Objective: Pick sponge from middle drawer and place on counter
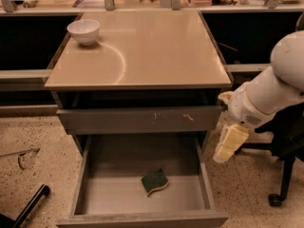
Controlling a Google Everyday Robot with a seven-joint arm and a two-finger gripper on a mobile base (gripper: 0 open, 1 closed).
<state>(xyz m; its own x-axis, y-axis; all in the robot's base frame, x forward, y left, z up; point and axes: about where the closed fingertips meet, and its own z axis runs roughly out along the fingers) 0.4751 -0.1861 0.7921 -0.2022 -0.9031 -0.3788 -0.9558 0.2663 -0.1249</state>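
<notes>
1. Over to the gripper [230, 144]: hanging right of the open middle drawer [114, 191], outside its wall; fully open.
2. Down to the sponge [155, 182]: lying green-face-up on the drawer floor, front centre.
3. Up on the counter [161, 51]: white bowl [84, 31], back-left corner.

glossy smooth counter [156, 51]; matt drawer [114, 194]; pale plastic claw [224, 152] beside it.

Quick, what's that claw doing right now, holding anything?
The gripper: empty, beside the middle drawer on its right; fully open.
</notes>
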